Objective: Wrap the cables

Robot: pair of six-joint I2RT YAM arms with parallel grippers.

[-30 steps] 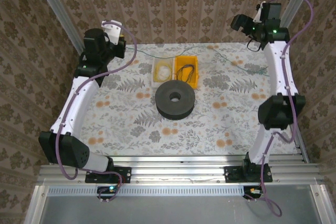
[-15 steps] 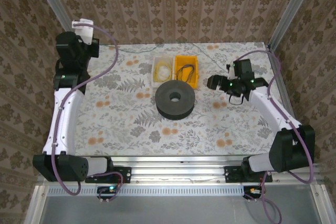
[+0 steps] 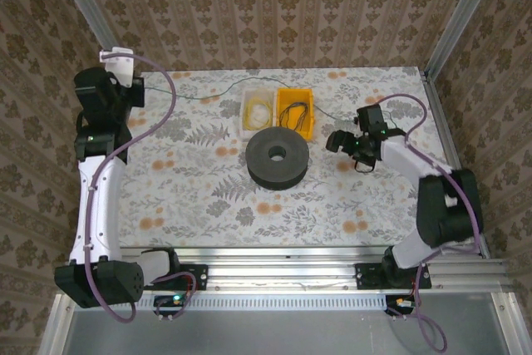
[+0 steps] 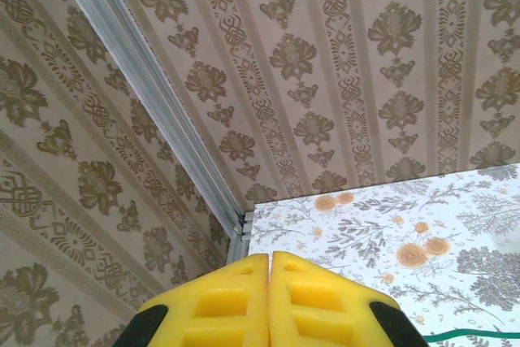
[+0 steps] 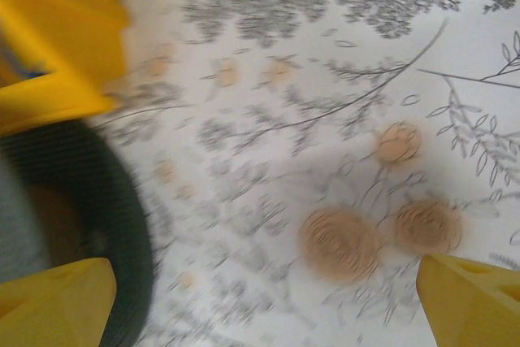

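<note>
Yellow right hand (image 5: pixel 268 302): spread wide, holding nothing; you swung it from the far corner to just right of the black spool (image 3: pixel 277 158).
Left hand (image 4: pixel 270 298): pressed shut, drawn back far left of the spool.
Cables (image 3: pixel 295 113): coiled in 2 bins (image 3: pixel 295 91) just behind the spool, not yet wrapped.
The shut hand pinches the green strand (image 4: pixel 479 334).

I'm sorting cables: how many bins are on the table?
2, side by side behind the black spool: a clear bin with a pale yellow coil, an orange bin with a dark coil.
</note>
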